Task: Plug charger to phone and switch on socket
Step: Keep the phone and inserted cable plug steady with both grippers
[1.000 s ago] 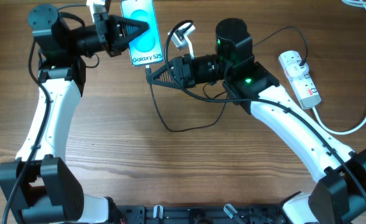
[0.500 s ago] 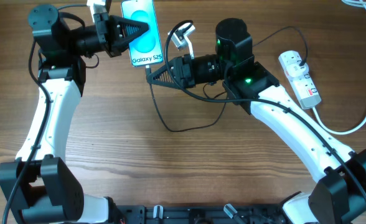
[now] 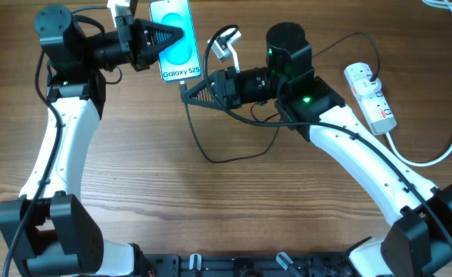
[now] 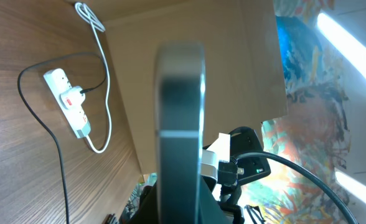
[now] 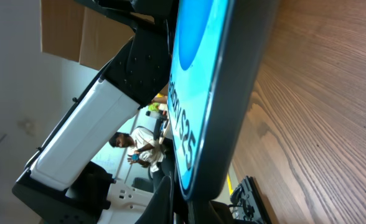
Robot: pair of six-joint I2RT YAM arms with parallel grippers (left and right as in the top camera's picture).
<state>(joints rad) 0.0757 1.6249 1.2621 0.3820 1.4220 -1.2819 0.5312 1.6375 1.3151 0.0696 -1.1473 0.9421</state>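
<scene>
Counting overhead: one phone (image 3: 176, 42), one charger (image 3: 211, 159), one socket (image 3: 370, 96), my two pincers. My left pincer (image 3: 164, 37) pinches phone's side near tabletop's (image 3: 211, 215) far edge. "Galaxy S25" printed at phone's near end, long axis far-to-near. My right pincer (image 3: 187, 94) pressed together on charger end just under that near edge.

Left wrist: phone (image 4: 180, 124) edge-on, blurred. Socket (image 4: 68, 102) lying flat with red switch (image 4: 68, 98) and white cord (image 4: 102, 81).

Right wrist: phone (image 5: 201, 93) at a slant, "S25" legible.

"Galaxy S25" — dark print on phone (image 3: 176, 40) screen, lower edge; nothing else legible.
</scene>
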